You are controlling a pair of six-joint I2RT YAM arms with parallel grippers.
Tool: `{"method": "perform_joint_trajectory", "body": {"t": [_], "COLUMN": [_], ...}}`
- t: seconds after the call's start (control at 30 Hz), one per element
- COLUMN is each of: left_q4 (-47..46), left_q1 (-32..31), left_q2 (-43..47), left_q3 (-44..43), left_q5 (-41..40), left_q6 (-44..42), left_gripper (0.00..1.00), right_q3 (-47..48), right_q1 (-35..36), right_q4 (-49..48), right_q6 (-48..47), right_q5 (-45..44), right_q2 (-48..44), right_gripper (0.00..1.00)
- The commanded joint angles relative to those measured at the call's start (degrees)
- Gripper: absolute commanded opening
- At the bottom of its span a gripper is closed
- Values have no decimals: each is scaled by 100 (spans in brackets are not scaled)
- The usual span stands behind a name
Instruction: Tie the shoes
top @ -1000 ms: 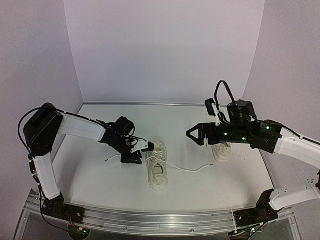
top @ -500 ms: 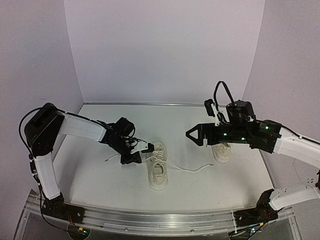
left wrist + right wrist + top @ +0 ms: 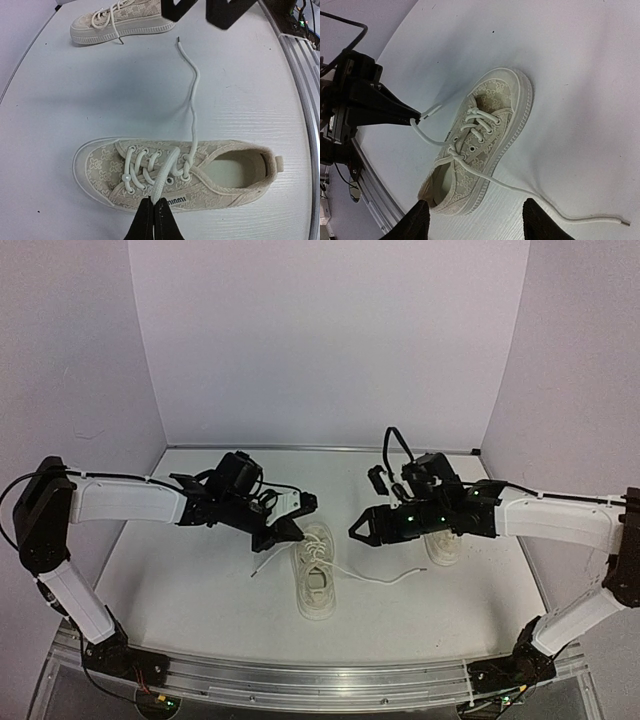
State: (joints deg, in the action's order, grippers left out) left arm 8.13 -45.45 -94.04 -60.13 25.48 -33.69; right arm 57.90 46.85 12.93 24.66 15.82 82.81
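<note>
Near shoe (image 3: 316, 578): cream patterned fabric, upright on its sole at mid-counter, toe toward the back wall (image 3: 320, 340), heel toward the aluminium rail (image 3: 300, 676). Second shoe (image 3: 443, 546): to the right, well apart, partly hidden under the right arm (image 3: 540, 520). One lace (image 3: 161, 181) rises from the upper eyelets into the left jaws, which are pressed together on it beside the shoe's flank. The other lace (image 3: 191, 95) trails loose across the counter (image 3: 200, 605), its tip toward the second shoe. The right jaws hang spread wide to the right of the near shoe, gripping nothing. Left arm (image 3: 130, 500) reaches in from the left. Counter: white, matte, faintly grained. Enclosure: plain pale lilac walls on three sides.
</note>
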Motion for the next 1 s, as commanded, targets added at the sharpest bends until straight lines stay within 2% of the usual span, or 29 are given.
{"method": "perform_joint_trajectory", "body": {"t": [0.0, 0.13, 0.3, 0.43, 0.63, 0.97], "left_q4": [-667, -741, -939, -1070, -1109, -1178], "left_q1": [-81, -151, -210, -238, -271, -316], "left_q2": [128, 32, -58, -114, -197, -282], "left_q3": [189, 153, 165, 180, 144, 113], "left_q5": [217, 170, 105, 61, 36, 9], "left_q6": [407, 463, 536, 562, 549, 545], "left_gripper": [0, 0, 0, 0, 0, 0], "right_q3": [317, 332, 357, 363, 381, 412], "right_q1": [-17, -16, -16, -8, 1, 3], "right_q4": [-601, -954, -1364, -1677, -1866, -1934], "right_q6": [187, 363, 617, 821, 961, 1064], "right_q5": [482, 745, 1133, 1320, 1476, 1540], "right_q2": [275, 583, 977, 1192, 1348, 1522], "right_gripper": [57, 56, 49, 48, 47, 34]}}
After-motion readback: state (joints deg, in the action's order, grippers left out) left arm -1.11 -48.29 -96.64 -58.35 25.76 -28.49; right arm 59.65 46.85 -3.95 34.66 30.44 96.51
